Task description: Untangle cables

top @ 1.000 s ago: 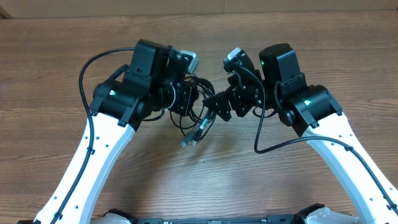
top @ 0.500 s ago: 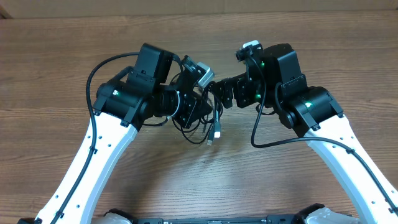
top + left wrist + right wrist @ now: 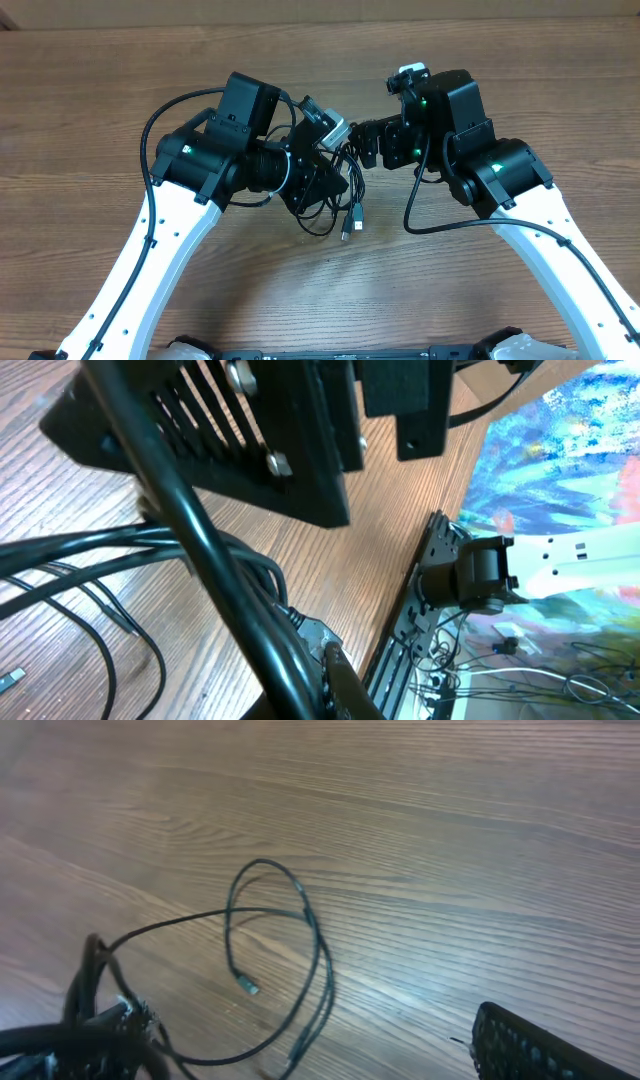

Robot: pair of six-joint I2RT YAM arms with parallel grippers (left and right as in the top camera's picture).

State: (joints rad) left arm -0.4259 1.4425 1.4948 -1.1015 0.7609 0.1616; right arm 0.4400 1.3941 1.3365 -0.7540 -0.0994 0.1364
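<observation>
The cables (image 3: 338,190) are found at the middle of the table (image 3: 100,60), gathered into a dark bundle between the two arms. The bundle is held at the tip of the left gripper (image 3: 318,178), whose jaws are clenched on the cables. From that grip, loose loops are spread toward the near side. The bundle's long axis is laid roughly far to near. One cord ends in a small plug (image 3: 349,226), which is pointed toward the near edge and is set just right of the loops.

The right gripper (image 3: 372,145) is placed just beside the far right end of the bundle, with its jaws released and spread wide; nothing is seen grasped between them. Whether a finger is touching a cord cannot be told from above.

In the left wrist view, several cords (image 3: 100,545) are seen running side by side from the left edge under the gridded fingers (image 3: 250,440), with thinner strands curved below them over the wood.

In the right wrist view, a single thin cord (image 3: 305,935) is drawn into an open loop against the wood, and its small connector end (image 3: 247,985) is turned inside that loop. The knotted mass is seen at the lower left corner, and one finger (image 3: 540,1045) is shown at the lower right, well apart from the loop.
</observation>
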